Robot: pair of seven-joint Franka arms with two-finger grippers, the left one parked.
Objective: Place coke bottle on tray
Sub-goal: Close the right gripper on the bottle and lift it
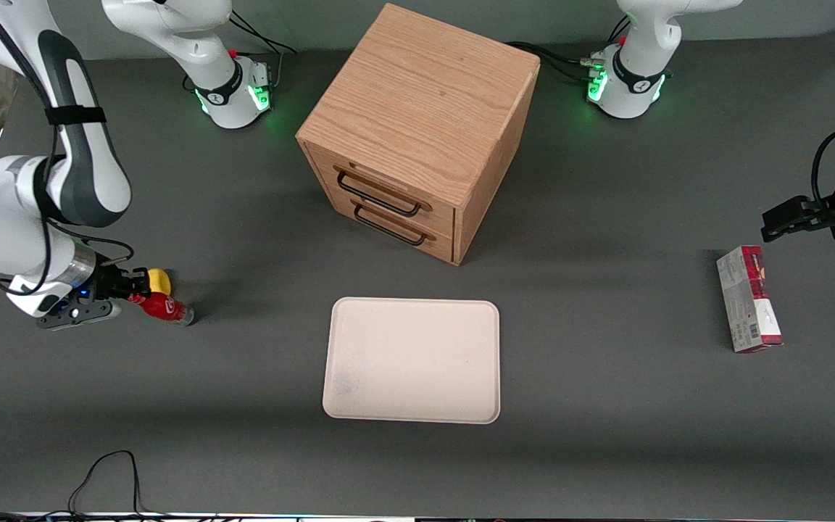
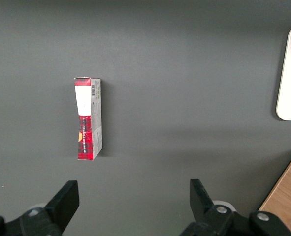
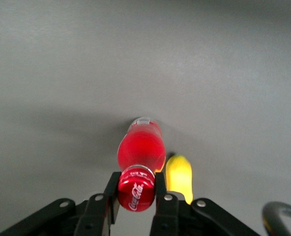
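The small red coke bottle [image 1: 162, 307] is held upright, its clear base near the surface. My right gripper [image 1: 130, 290] is shut on the bottle's red cap. In the right wrist view the cap [image 3: 136, 190] sits squeezed between the two black fingers of the gripper [image 3: 136, 192], with the bottle's red body [image 3: 141, 146] pointing away from the camera. The cream-beige tray [image 1: 412, 359] lies flat near the table's middle, nearer to the front camera than the wooden cabinet, well apart from the bottle.
A small yellow lemon-like lump [image 1: 159, 280] lies right beside the bottle and also shows in the right wrist view [image 3: 178, 175]. A wooden two-drawer cabinet [image 1: 417, 130] stands above the tray in the front view. A red and grey box [image 1: 748, 308] lies toward the parked arm's end.
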